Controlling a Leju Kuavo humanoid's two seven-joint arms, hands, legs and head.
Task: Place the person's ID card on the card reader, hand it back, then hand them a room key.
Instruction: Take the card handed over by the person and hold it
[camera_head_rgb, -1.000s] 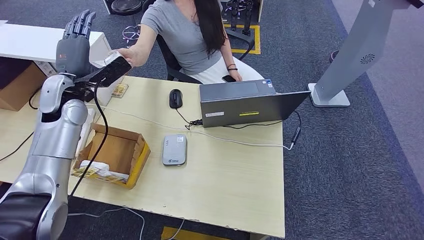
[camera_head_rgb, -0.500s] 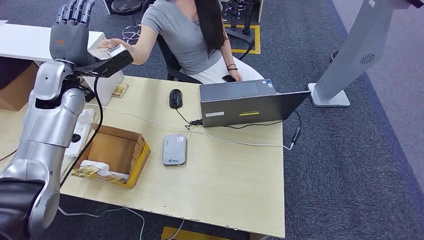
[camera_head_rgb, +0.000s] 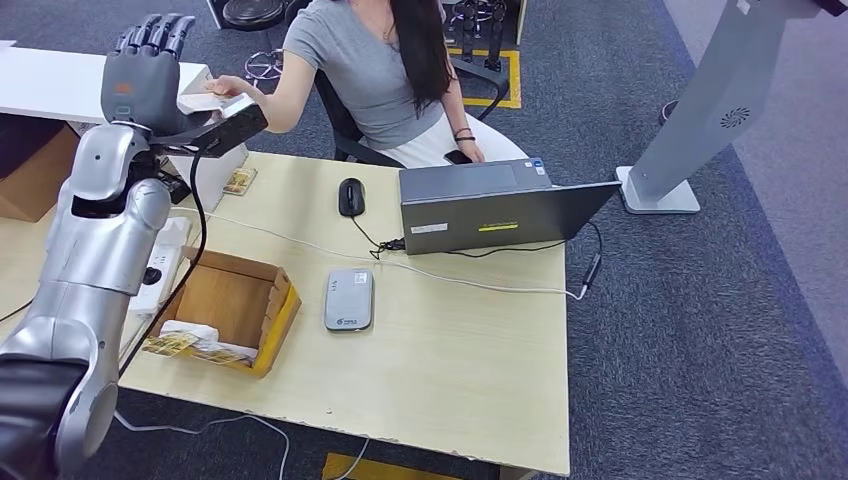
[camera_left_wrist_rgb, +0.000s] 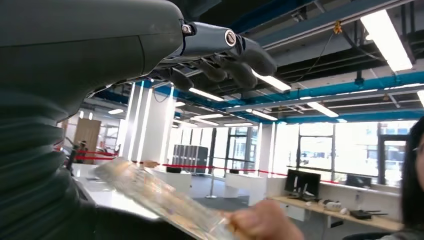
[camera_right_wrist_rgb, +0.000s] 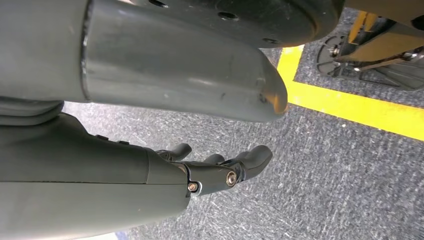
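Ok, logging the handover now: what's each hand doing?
Left hand: open, fingers raised; the person's hand holds the card beside it.
Right hand: open, empty, hanging above the floor.

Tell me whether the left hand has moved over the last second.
Yes. Against the white counter, the left hand drifted slightly toward the picture's left and its fingers tilted, while the person's hand reached in with the card.

We've got the reader (camera_head_rgb: 349, 299) mid-worktop (camera_head_rgb: 450, 370), a box (camera_head_rgb: 228, 309) to its left, mouse (camera_head_rgb: 350, 196) and laptop (camera_head_rgb: 490, 207) behind it. The person (camera_head_rgb: 375, 70) sits behind the worktop, holding a card (camera_head_rgb: 203, 101) beside our raised left hand (camera_head_rgb: 145, 75).
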